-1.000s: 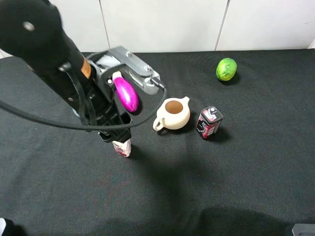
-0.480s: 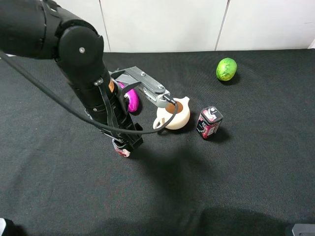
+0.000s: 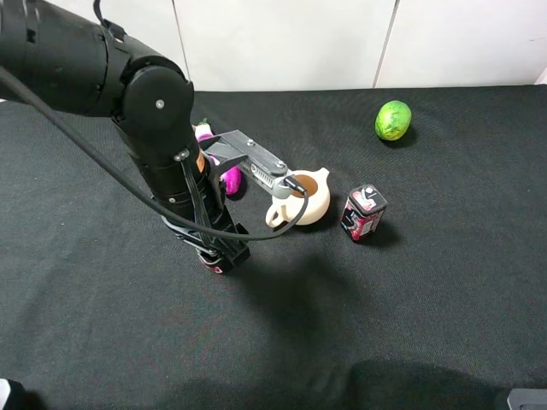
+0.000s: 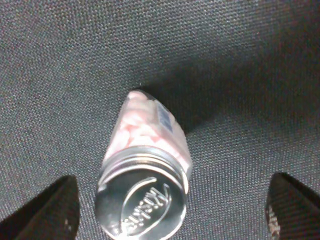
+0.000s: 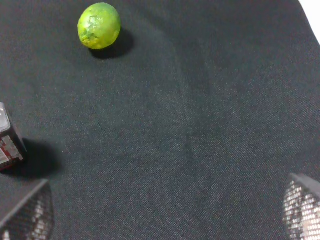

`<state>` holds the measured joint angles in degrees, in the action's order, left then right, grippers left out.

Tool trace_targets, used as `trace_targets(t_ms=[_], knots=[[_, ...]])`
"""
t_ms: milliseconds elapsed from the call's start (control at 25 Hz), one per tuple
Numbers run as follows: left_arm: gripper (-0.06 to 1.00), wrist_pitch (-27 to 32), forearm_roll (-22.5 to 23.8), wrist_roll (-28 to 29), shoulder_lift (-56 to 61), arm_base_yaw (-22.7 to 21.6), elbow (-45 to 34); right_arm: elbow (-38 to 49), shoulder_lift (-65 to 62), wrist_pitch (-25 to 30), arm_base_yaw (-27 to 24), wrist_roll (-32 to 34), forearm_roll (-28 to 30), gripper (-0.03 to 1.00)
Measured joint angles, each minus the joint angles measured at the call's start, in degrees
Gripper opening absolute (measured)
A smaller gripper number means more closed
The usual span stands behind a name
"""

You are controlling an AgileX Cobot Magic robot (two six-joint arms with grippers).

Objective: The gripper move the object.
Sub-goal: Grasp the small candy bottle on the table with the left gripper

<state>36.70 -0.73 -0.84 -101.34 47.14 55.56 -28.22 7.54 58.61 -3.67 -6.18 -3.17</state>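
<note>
Black cloth (image 3: 427, 299) carries the small clear bottle with round dark cap and pink-white body (image 4: 145, 145), standing near the cream ceramic teapot (image 3: 303, 198). Directly above it hangs the left arm's black claw (image 3: 220, 254), its fingers wide apart, one on each side. I judge the grasp is being prepared: next it should centre, lower around the body, then close gently.

The left gripper (image 3: 219, 254), a black claw at the tip of a big black arm, points down at the cloth, left of the teapot (image 3: 301, 196) and nearer the camera. Its jaws stand wide apart around the bottle (image 4: 148, 145), touching neither side. The bottle is small and clear, pink and white inside, with a round dark cap (image 4: 142, 206) bearing pale lettering. It appears to lean slightly.
</note>
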Motion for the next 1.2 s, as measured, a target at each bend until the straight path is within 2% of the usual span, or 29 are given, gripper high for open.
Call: trace_targets(t_ms=[600, 840, 1200], knots=[[0.79, -0.8, 0.1, 2.6, -0.5, 0.0, 0.0, 0.0, 0.0, 0.0, 0.0, 0.0, 0.0, 0.69], [0.79, 0.0, 0.1, 8.0, -5.3, 0.0, 3.3, 0.0, 0.0, 0.0, 0.0, 0.0, 0.0, 0.69], [0.79, -0.3, 0.1, 15.6, -6.2, 0.0, 5.0, 0.0, 0.0, 0.0, 0.0, 0.0, 0.0, 0.69]])
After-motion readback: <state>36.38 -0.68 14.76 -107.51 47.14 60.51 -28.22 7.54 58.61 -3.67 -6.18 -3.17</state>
